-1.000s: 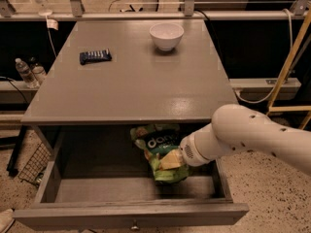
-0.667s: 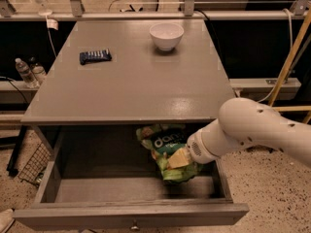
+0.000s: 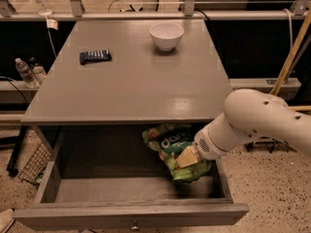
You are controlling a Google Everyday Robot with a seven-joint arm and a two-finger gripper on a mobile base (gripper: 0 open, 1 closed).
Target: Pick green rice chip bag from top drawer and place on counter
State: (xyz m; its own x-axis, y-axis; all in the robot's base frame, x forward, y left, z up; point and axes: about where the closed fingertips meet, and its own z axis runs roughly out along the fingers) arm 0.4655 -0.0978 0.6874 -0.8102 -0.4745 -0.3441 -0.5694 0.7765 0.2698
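Observation:
The green rice chip bag, light green with a dark "dang" label, is in the right rear part of the open top drawer, tilted up. My gripper reaches into the drawer from the right on the white arm. A yellowish finger presses on the bag's middle, and the gripper is shut on the bag. The bag's upper right part is hidden behind the wrist. The grey counter lies directly above the drawer.
A white bowl stands at the counter's far middle. A small dark blue packet lies at its far left. Water bottles and a wire basket are to the left. A yellow pole leans at the right.
The arm has shifted to the right and up a little, and the bag has moved with it, tilting more upright in the drawer.

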